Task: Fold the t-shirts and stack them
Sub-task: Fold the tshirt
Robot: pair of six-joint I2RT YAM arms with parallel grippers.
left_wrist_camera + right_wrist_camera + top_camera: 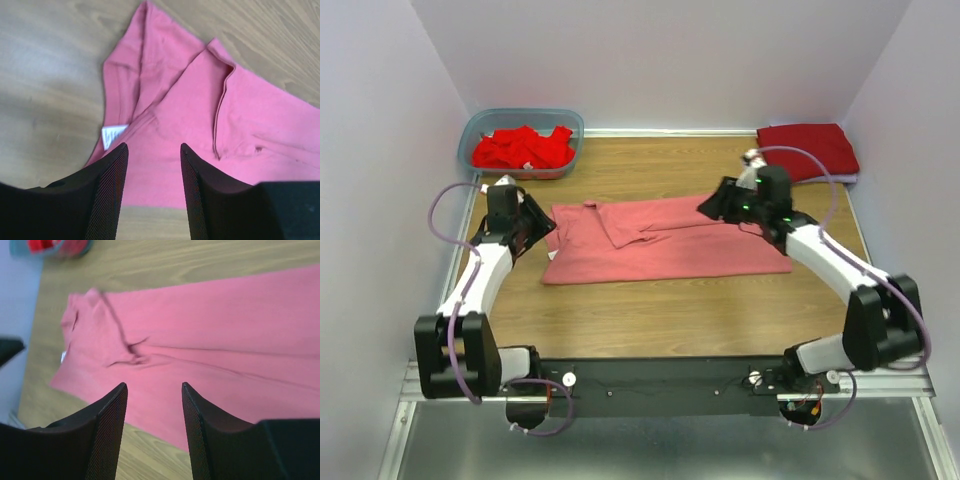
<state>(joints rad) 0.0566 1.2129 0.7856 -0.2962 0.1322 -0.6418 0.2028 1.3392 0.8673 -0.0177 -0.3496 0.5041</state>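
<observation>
The salmon-pink t-shirt (660, 245) lay lengthwise across the middle of the table (650, 320), partly folded, with one sleeve (620, 222) turned in. The left gripper (152, 150) hovered over its 9 o'clock end, jaws apart and empty. The right gripper (154, 387) hung near its 2 o'clock edge, likewise apart and holding nothing.

The likeliest trouble was a pinch that took only the top layer, which would peel the fold open. Uneven lifts by the two arms would skew the cloth, and the sleeve (loose and wrinkled) might flop out. The right arm stood near the folded crimson t-shirt (807, 150) at the table's 2 o'clock and could nudge it. The red t-shirts (520, 150) waited in the tub (520, 117) at 10 o'clock.
</observation>
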